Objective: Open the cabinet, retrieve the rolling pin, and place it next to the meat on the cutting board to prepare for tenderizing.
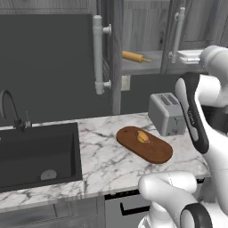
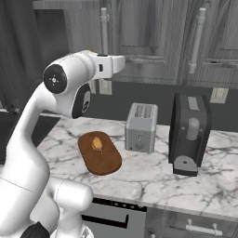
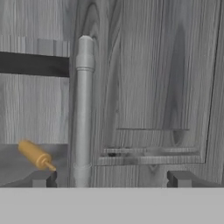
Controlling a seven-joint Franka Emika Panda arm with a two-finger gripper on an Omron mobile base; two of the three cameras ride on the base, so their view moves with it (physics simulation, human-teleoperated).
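The cabinet [image 1: 198,22] has its left door swung out, with the pale bar handle [image 1: 98,53] facing the room. The rolling pin [image 1: 136,57] lies on the shelf inside, and its tan end [image 3: 35,155] shows at the left of the hand view. My gripper [image 1: 177,56] [image 2: 122,62] hovers open at the right door's bar handle [image 3: 84,109]. That bar stands between my fingertips [image 3: 46,178], nearer the left one, and I cannot tell whether it touches. The cutting board [image 1: 144,144] [image 2: 100,153] lies on the counter with the meat [image 1: 142,136] [image 2: 97,143] on its far half.
A silver toaster [image 1: 167,113] [image 2: 141,127] stands just right of the board. A dark coffee machine [image 2: 190,135] is further right. A black sink [image 1: 38,153] with a faucet [image 1: 11,109] occupies the counter's left. The marble counter [image 1: 107,162] runs between sink and board.
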